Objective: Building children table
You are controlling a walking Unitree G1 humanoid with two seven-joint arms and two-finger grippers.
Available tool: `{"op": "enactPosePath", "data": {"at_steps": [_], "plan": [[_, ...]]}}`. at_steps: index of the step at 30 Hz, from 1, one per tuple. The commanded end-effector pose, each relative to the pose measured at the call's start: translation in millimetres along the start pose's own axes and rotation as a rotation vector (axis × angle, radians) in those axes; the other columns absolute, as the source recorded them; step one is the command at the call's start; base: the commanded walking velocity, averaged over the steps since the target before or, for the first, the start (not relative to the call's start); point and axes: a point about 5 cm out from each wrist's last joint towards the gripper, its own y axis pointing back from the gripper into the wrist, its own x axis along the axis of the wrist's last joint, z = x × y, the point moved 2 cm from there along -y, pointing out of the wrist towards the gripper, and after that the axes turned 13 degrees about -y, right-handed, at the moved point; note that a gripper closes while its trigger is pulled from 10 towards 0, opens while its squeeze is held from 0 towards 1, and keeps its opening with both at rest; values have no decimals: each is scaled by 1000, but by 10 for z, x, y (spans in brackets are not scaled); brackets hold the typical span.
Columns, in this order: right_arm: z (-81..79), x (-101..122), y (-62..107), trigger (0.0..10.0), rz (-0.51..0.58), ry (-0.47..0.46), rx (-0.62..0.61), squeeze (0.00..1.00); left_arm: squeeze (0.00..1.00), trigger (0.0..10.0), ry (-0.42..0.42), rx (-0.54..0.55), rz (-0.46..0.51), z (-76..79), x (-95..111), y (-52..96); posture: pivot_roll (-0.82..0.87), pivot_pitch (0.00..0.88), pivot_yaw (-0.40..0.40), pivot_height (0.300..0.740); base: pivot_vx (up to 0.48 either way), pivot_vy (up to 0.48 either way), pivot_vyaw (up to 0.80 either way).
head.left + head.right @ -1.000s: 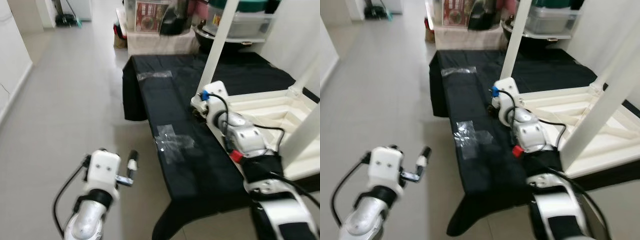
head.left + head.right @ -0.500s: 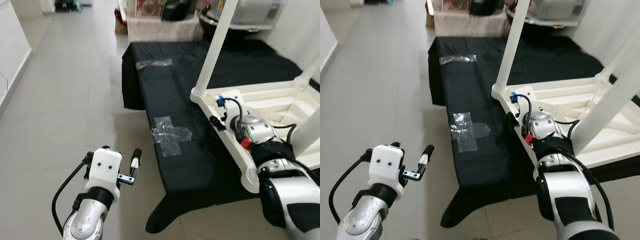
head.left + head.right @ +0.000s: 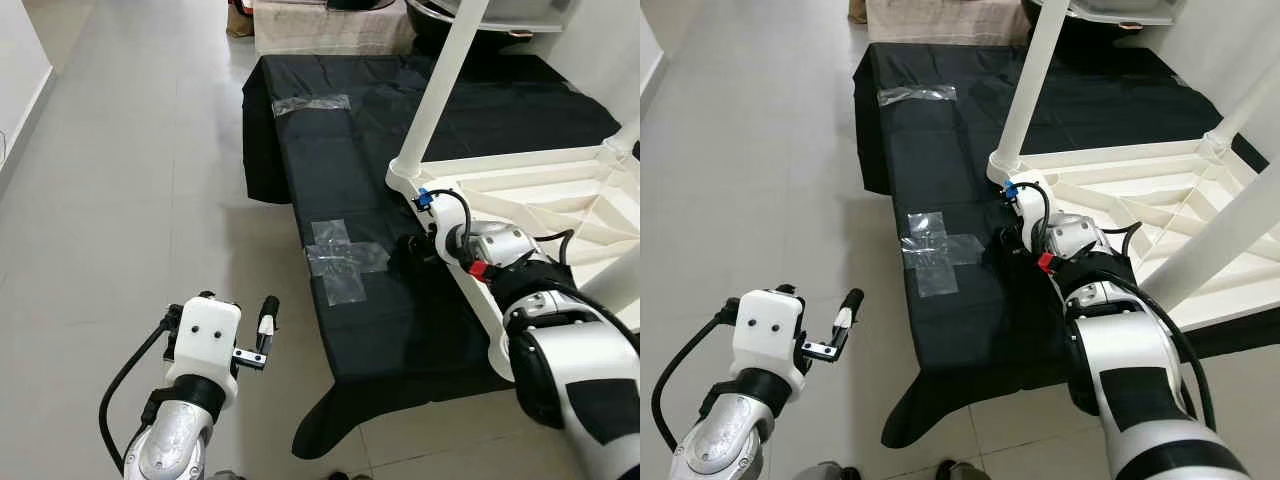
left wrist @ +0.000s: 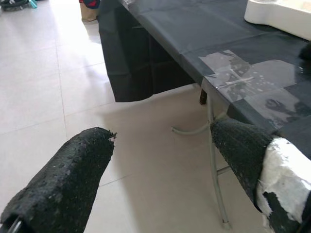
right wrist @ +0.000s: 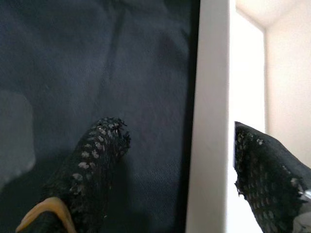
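1. The white children table point(image 3: 560, 200) lies upside down at the right of the left eye view, resting on a tabletop covered with a black cloth point(image 3: 340, 150); one white leg point(image 3: 445, 85) rises from its far left corner toward the top of the frame.
2. The right gripper point(image 5: 194, 165) sits at the upturned table's left edge, just below that corner, right of centre in the head views.
3. In the right wrist view its jaws stand apart and straddle the white rim point(image 5: 209, 121): one black finger point(image 5: 95, 160) is over the black cloth, the other point(image 5: 267, 179) is on the table's inner side. Whether the fingers press on the rim cannot be told.
4. The left gripper point(image 3: 265, 325) hangs low at the lower left of the left eye view, over the pale tiled floor point(image 3: 130, 180), well apart from the tabletop.
5. Its jaws are wide apart and hold nothing, as the left wrist view shows, with floor between the two fingers.
6. Patches of clear tape point(image 3: 340, 262) lie on the black cloth just left of the right gripper; another strip point(image 3: 312, 103) is farther up the frame.
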Motion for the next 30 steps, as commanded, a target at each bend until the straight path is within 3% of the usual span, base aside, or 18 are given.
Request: {"op": "enactPosePath", "data": {"at_steps": [1,5,8,9,11,12,15,16,18,19,23,25,27,28,30], "plan": [[202,-215,16,10000,-98,2,-50,0,0,10000,4,14,-16,-2,-5,29,59,214,-135,740,0,0,0],[224,-221,25,10000,-103,-1,-49,0,0,10000,7,17,-15,-1,-3,29,59,214,-135,740,0,0,0],[299,-261,54,10000,-133,50,-31,0,0,10000,6,18,-15,-1,-2,26,53,214,-137,740,0,0,0],[320,-289,70,9137,-160,103,7,0,0,10000,3,22,-14,-7,-1,20,53,214,-134,740,0,0,0],[320,-289,70,9137,-160,103,7,0,0,10000,3,22,-14,-7,-1,20,53,214,-134,740,0,0,0],[311,-312,87,0,-190,145,69,0,0,10000,0,28,-12,-21,2,13,51,214,-136,740,0,0,0],[213,-286,123,0,-224,216,226,0,0,10000,-10,46,-6,-70,13,-6,53,215,-135,740,0,0,0],[213,-286,123,0,-224,216,226,0,0,10000,-10,46,-6,-70,13,-6,53,215,-135,740,0,0,0],[72,-224,157,0,-221,260,381,0,0,10000,-20,61,0,-114,22,-23,55,214,-133,740,0,0,0],[72,-224,157,0,-221,260,381,0,0,10000,-20,61,0,-114,22,-23,55,214,-133,740,0,0,0],[-117,-142,235,0,-197,378,598,0,0,10000,-43,82,13,-191,31,-68,52,206,-127,740,0,0,0],[-136,-145,252,0,-200,396,631,0,0,10000,-46,85,14,-201,30,-74,52,206,-127,740,0,0,0],[-178,-204,312,0,-214,488,740,0,0,10000,-52,90,17,-221,32,-90,49,201,-128,740,0,0,0],[-178,-204,312,0,-214,488,740,0,0,10000,-52,90,17,-221,32,-90,49,201,-128,740,0,0,0],[-227,-337,442,0,-221,616,925,0,0,10000,-54,94,20,-235,30,-110,44,191,-125,740,0,0,0]]}}
